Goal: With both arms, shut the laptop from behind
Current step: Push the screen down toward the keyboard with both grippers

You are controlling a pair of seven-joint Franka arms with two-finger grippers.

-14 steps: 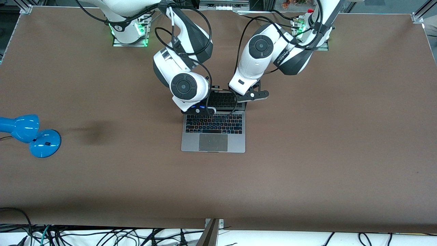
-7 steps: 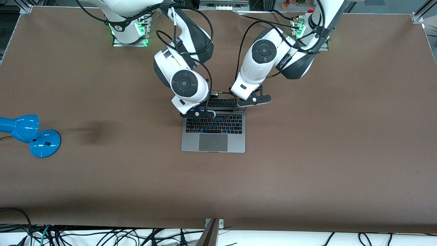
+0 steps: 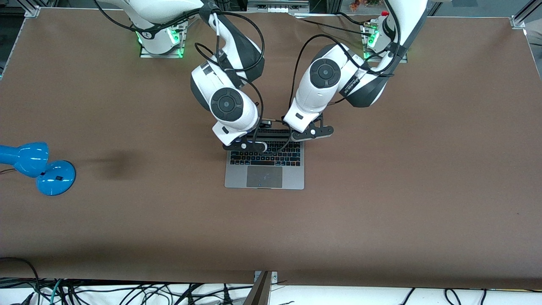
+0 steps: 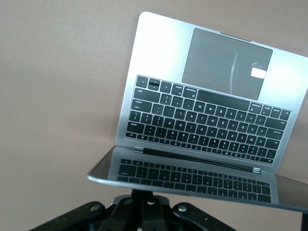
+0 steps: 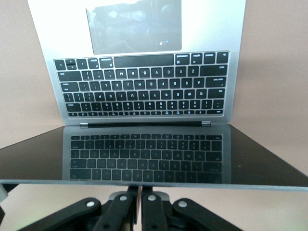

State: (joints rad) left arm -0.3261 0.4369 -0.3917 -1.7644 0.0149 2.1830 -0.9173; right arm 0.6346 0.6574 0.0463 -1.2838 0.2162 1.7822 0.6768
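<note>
The silver-grey laptop [image 3: 292, 176] lies on the brown table between both arms, its black-screened lid tipped partway down over the keys. My right gripper [image 3: 247, 144] is shut and its fingertips [image 5: 137, 188] press the lid's outer face at its top edge. My left gripper [image 3: 305, 130] is shut too and presses the lid the same way, toward the left arm's end, its fingertips [image 4: 143, 195] under the lid's rim. The laptop's keyboard and trackpad show in the left wrist view [image 4: 159, 53] and the right wrist view [image 5: 207, 29], mirrored in the screen.
A blue lamp [image 3: 38, 165] lies near the table edge at the right arm's end. Cables [image 3: 127, 292] hang below the table edge nearest the front camera. Bare brown table [image 3: 402, 169] surrounds the laptop.
Both grippers have moved toward the front camera and lower. The lid has tipped farther down over the keyboard, covering more key rows.
</note>
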